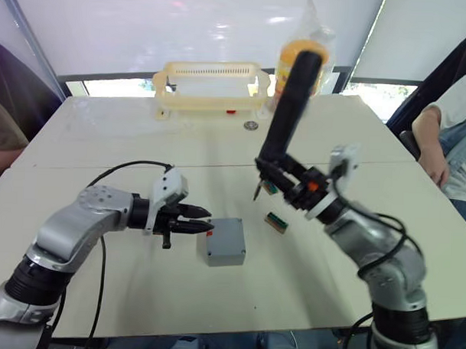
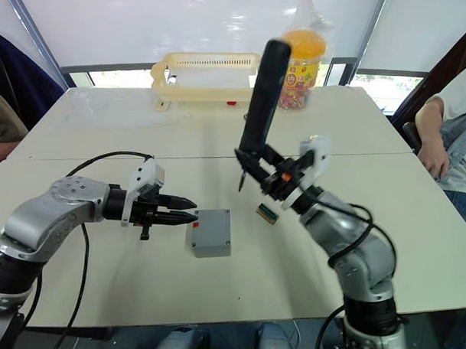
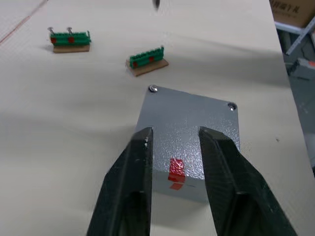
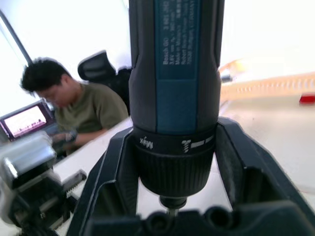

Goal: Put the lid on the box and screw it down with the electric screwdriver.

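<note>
The grey box (image 1: 225, 257) stands on the table in front of me, with the lid (image 3: 192, 123) lying flat on top and screw heads showing at two corners. A small red mark on the box's side faces my left gripper (image 1: 204, 222). That gripper is open, its two fingers (image 3: 135, 182) at the box's left edge and straddling the red mark, holding nothing. My right gripper (image 1: 295, 184) is shut on the electric screwdriver (image 1: 289, 107). The screwdriver stands nearly upright, its bit pointing down above the table, behind and to the right of the box.
Two small green-brown pieces lie near the box, one (image 1: 276, 222) to its right and another (image 3: 71, 40) farther off. A yellow rack (image 1: 211, 86) and an orange-lidded jar (image 1: 302, 58) stand at the far edge. A person's arm (image 1: 441, 143) rests at the right side.
</note>
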Controlling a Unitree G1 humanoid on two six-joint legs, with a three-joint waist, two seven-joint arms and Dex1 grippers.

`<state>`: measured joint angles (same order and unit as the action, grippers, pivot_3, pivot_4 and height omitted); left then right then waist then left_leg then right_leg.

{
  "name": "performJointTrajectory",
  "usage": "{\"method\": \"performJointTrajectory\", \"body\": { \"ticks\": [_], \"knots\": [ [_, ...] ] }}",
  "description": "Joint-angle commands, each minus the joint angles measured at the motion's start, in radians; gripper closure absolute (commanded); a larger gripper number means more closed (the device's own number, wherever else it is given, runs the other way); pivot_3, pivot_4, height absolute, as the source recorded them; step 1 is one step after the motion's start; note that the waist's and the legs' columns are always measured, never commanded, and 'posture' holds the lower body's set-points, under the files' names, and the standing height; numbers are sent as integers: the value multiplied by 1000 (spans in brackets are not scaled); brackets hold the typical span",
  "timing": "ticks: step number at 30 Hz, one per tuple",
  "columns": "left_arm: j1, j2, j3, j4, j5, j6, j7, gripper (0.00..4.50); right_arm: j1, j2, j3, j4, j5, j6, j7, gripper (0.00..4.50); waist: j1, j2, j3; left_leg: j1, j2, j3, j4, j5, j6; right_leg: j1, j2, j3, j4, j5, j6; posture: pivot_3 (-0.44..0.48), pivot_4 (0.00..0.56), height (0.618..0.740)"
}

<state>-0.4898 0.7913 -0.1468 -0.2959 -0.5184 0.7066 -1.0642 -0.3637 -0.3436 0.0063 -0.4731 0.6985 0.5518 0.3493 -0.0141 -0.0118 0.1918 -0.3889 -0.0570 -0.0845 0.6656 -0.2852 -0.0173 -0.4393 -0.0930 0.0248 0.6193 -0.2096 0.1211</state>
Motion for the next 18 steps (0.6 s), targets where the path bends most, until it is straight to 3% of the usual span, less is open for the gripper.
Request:
{"method": "performJointTrajectory", "body": {
  "ticks": [1,18],
  "knots": [
    [-17,-18,-23,-15,38,-38,6,3181,14,38,55,-10,-113,-151,47,2731,0,0,0,0,0,0,0,0,0,0,0,0,0,0,0,0,150,740],
    [-8,-75,-134,17,171,-118,-8,3181,63,101,124,35,-242,-238,120,2731,0,0,0,0,0,0,0,0,0,-1,0,0,2,0,0,0,150,740]
  ]
}}
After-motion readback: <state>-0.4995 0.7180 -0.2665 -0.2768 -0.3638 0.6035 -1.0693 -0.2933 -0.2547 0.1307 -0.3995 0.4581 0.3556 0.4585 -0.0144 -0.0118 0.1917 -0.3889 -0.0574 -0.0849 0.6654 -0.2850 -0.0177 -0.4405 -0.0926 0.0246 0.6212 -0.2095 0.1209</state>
